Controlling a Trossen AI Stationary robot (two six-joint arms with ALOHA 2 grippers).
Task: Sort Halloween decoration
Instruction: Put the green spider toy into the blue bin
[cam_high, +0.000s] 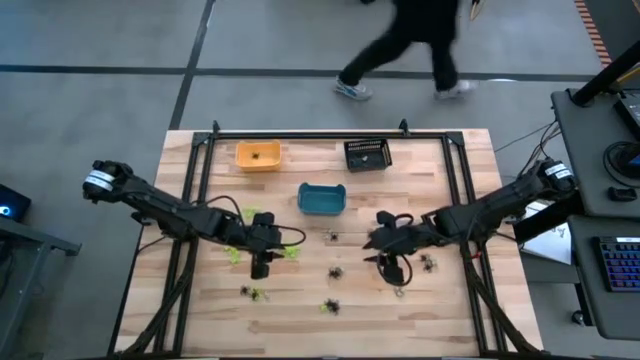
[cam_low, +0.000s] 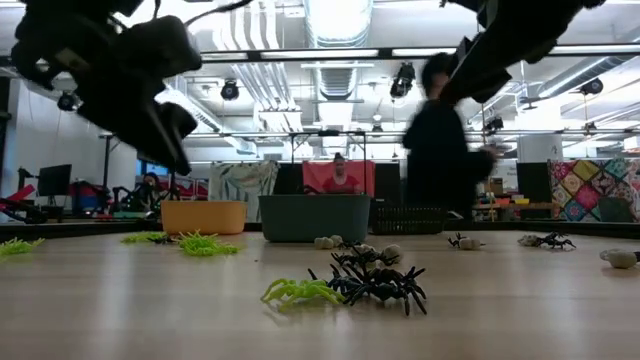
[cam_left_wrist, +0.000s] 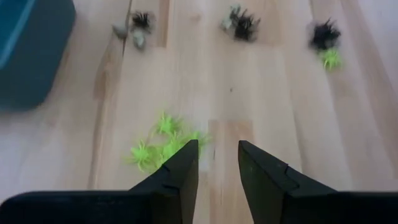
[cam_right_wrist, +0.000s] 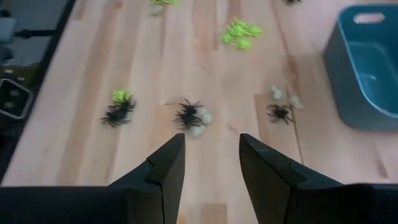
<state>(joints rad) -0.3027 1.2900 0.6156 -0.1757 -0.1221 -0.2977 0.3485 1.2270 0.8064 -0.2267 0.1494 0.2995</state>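
Tiny plastic spiders, the Halloween decoration, lie scattered on the wooden table (cam_high: 200, 310). A lime green cluster (cam_left_wrist: 163, 142) lies close beside my left gripper (cam_left_wrist: 217, 149), which hovers open above the boards left of centre (cam_high: 260, 268). A black spider with pale bits (cam_right_wrist: 191, 117) lies just ahead of my right gripper (cam_right_wrist: 211, 143), which hovers open right of centre (cam_high: 392, 272). More black ones (cam_high: 336, 271) sit between the two grippers. Nothing is between either pair of fingers. In the low view, a green and black clump (cam_low: 345, 285) rests on the table up front.
Along the far side stand an orange bin (cam_high: 258, 155), a black bin (cam_high: 367, 155) and, nearer the middle, a teal bin (cam_high: 321, 199). Other spiders (cam_high: 428, 262) lie near the front edge (cam_high: 330, 305) and by the right arm. A person (cam_high: 400, 50) walks past beyond the far edge.
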